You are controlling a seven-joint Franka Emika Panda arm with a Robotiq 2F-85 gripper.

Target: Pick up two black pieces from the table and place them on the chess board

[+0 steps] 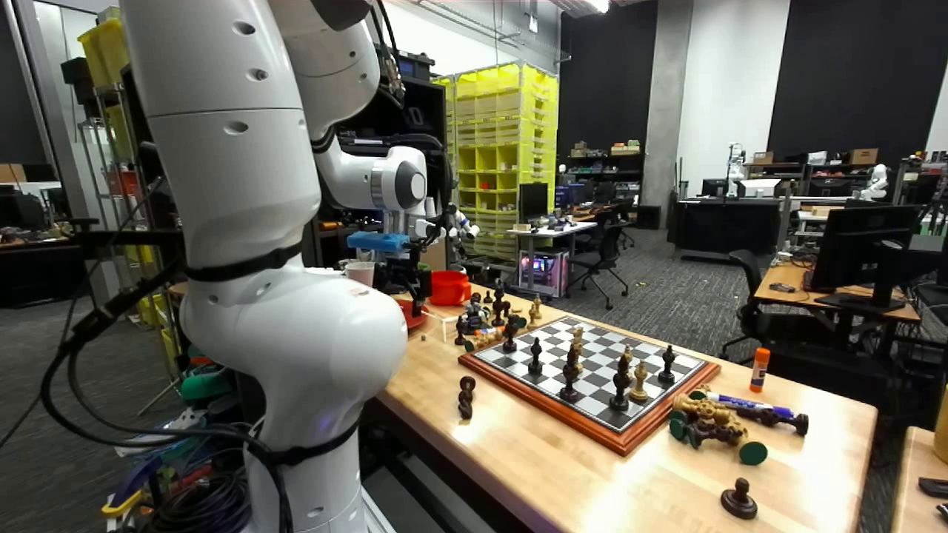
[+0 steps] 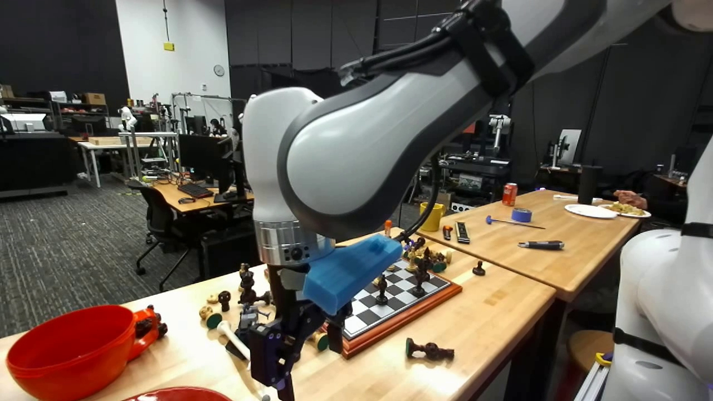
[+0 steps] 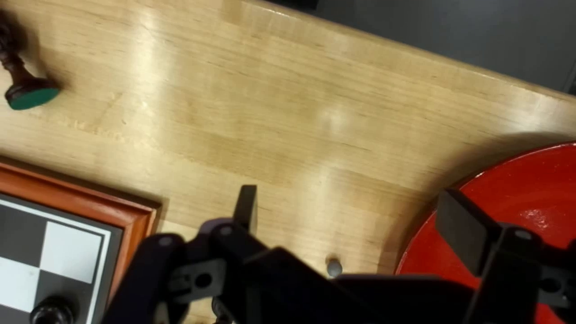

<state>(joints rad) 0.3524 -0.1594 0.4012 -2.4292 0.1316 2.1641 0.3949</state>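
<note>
The chess board [image 1: 622,442] [image 2: 401,319] has a reddish-brown wood rim and dark and white squares; several dark and pale pieces stand on it. Its corner shows in the wrist view [image 3: 135,216]. A black piece [image 1: 466,397] [image 2: 430,350] lies on its side on the pale wooden table [image 1: 518,474], beside the board; in the wrist view its green base [image 3: 27,90] shows at the left edge. A black pawn [image 1: 739,499] [image 2: 478,269] stands upright near the table's end. My gripper [image 3: 346,202] [image 2: 311,365] is open and empty above the table, between board and red plate.
A red plate [image 3: 531,189] [image 2: 178,394] lies partly under one finger. A red bowl with a handle [image 2: 72,356] [image 1: 449,288] stands beyond. Fallen pieces lie at both ends of the board, with a marker [image 1: 755,407] and an upright glue stick [image 1: 760,370].
</note>
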